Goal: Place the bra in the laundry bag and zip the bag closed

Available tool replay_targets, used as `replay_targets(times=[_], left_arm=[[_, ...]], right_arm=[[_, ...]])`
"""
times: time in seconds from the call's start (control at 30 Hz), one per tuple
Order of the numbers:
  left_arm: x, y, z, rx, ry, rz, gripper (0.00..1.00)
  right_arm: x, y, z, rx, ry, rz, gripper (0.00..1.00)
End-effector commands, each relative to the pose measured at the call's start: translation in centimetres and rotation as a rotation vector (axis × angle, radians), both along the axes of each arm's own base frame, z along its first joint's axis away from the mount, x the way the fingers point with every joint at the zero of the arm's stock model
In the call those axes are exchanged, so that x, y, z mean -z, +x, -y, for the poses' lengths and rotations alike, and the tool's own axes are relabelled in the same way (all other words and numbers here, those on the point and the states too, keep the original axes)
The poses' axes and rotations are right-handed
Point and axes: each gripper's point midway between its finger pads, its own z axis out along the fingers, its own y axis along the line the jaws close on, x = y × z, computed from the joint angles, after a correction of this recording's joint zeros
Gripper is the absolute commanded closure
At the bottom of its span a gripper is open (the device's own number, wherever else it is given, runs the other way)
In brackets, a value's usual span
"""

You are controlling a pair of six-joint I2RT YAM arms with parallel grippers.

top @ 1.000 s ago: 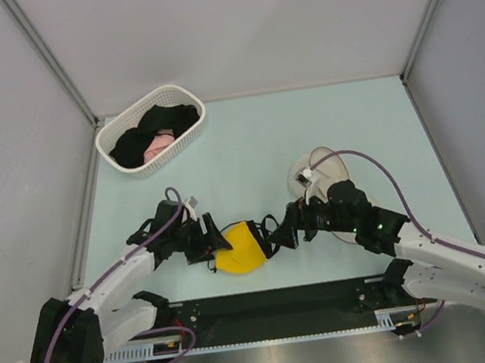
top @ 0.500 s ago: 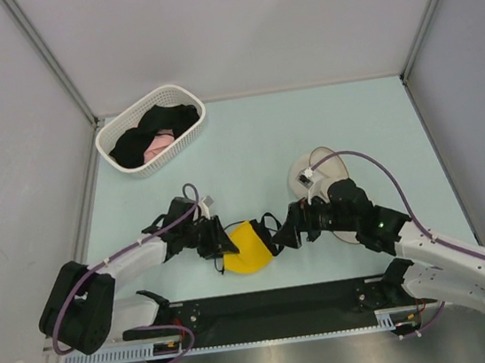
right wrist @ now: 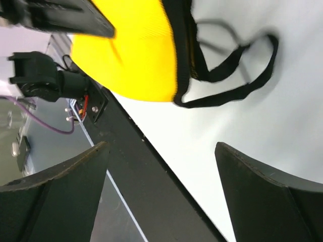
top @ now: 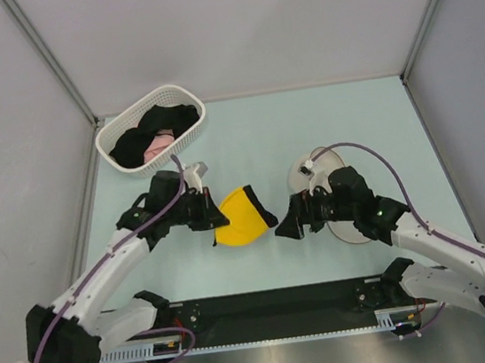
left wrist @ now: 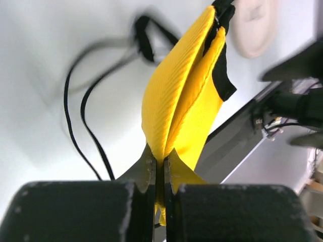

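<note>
The bright yellow bra (top: pixel 240 219) hangs folded, cup against cup, a little above the table's middle. My left gripper (top: pixel 210 213) is shut on its left edge; in the left wrist view the yellow fabric (left wrist: pixel 177 96) is pinched in my left gripper (left wrist: pixel 161 157), with thin black straps (left wrist: pixel 81 116) trailing down. To the bra's right, my right gripper (top: pixel 286 228) stands open and apart from it; the right wrist view shows the bra (right wrist: pixel 133 55) ahead of my right gripper (right wrist: pixel 161 151). The cream laundry bag (top: pixel 323 171) lies behind my right arm, partly hidden.
A white slotted basket (top: pixel 180 100) with black and pink garments stands at the back left. The black base rail (top: pixel 276 302) runs along the near edge. Grey walls close in the table on three sides.
My left gripper has shut on the bra and lifted it up and back from the table. My right gripper has stayed open and drawn slightly to the right.
</note>
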Motion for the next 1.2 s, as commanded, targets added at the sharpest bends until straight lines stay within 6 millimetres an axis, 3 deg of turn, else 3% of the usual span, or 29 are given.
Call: replay_targets(times=[0.0, 0.03, 0.13, 0.27, 0.43, 0.63, 0.97, 1.17], left_arm=[[-6.9, -0.9, -1.1, 0.104, -0.005, 0.232, 1.00], [-8.3, -1.0, -1.0, 0.123, -0.022, 0.275, 1.00], [-11.1, -1.8, -1.4, 0.143, -0.043, 0.355, 1.00], [-13.4, -3.0, -1.8, 0.177, -0.066, 0.413, 1.00], [-16.4, -4.2, -1.5, 0.235, -0.125, 0.486, 1.00], [-19.4, -5.1, -1.6, 0.290, -0.143, 0.567, 1.00], [-21.8, -5.5, -2.2, 0.313, -0.123, 0.644, 1.00], [-23.3, -5.4, -2.3, 0.301, -0.133, 0.678, 1.00]], right_arm=[[-6.4, 0.0, -1.3, -0.184, 0.101, 0.218, 0.05], [-8.1, -0.2, -1.6, -0.220, 0.122, 0.269, 0.02], [-10.6, -0.8, -1.8, -0.306, 0.141, 0.434, 0.00], [-13.5, -0.7, -1.8, -0.352, 0.154, 0.598, 0.00], [-13.4, -2.4, -2.8, -0.504, 0.210, 0.622, 0.00], [-13.9, -2.4, -3.4, -0.532, 0.252, 0.682, 0.00], [-14.6, -2.6, -5.4, -0.604, 0.296, 0.719, 0.00], [-13.2, -3.2, -6.9, -0.645, 0.307, 0.685, 0.00]])
